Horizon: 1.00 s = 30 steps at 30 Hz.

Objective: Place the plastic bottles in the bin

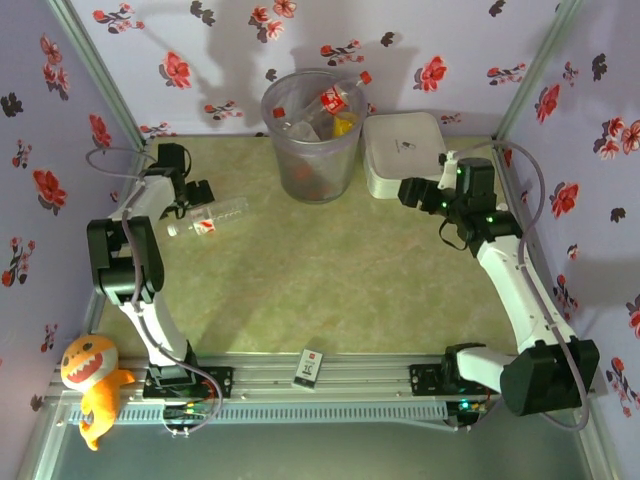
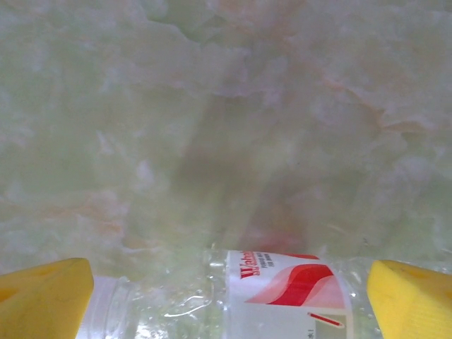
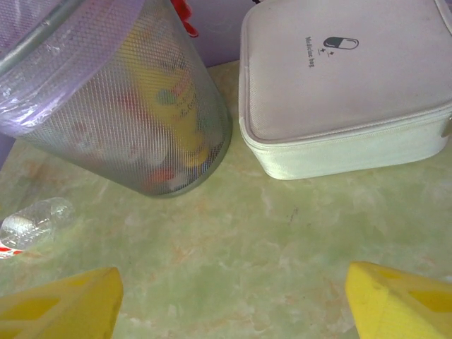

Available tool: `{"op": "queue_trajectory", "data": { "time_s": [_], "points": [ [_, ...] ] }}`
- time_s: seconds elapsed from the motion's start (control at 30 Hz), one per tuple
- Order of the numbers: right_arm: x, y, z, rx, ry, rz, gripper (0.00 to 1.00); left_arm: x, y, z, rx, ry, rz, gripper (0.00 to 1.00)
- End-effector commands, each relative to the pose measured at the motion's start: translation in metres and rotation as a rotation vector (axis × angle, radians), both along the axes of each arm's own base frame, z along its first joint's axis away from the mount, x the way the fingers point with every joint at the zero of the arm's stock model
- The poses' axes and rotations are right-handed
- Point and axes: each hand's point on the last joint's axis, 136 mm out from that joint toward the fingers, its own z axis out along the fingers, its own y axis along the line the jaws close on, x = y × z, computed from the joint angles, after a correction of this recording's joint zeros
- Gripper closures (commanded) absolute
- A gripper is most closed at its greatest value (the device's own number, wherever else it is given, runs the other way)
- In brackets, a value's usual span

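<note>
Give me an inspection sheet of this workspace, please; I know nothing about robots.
Surface: green marbled table, no spills seen.
Job's things: bin upright, holding several bottles; one clear bottle lying on the table.
Clutter: white case, small card, orange plush toy.
Grippers: left gripper open at the lying bottle; right gripper open above bare table.
Cables: grey cable loops off the left arm; another runs along the right arm.
Surroundings: flowered walls.
</note>
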Motion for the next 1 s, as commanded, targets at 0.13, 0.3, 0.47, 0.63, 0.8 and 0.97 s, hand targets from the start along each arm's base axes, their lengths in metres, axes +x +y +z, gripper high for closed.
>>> {"op": "queue_trajectory", "data": {
  "time_s": [0.13,0.3,0.47,0.63,0.8,0.97],
  "points": [
    [-0.005,-0.005,-0.002,-0.024,-0.003,-0.007,0.17,-0.024,-0.02,-0.023,-0.137,0.068,-0.005,0.0],
    [-0.005,-0.003,-0.005,-0.012,0.001,-0.005,0.17,-0.041,-0.033,-0.015,-0.21,0.058,-0.001,0.0],
    [-0.004,-0.002,-0.006,0.002,0.004,-0.005,0.17,-0.068,-0.063,-0.008,-0.3,0.04,-0.025,0.0],
    [-0.004,-0.001,-0.005,0.009,0.006,-0.007,0.17,-0.092,-0.106,0.003,-0.396,0.016,-0.118,0.0],
    [-0.006,-0.003,-0.009,0.008,0.015,-0.017,0.17,-0.114,-0.141,0.001,-0.44,0.059,-0.204,0.0],
    [-0.008,-0.005,-0.012,0.011,0.022,-0.028,0.17,-0.119,-0.13,0.003,-0.183,0.071,-0.271,0.0]
  ]
}}
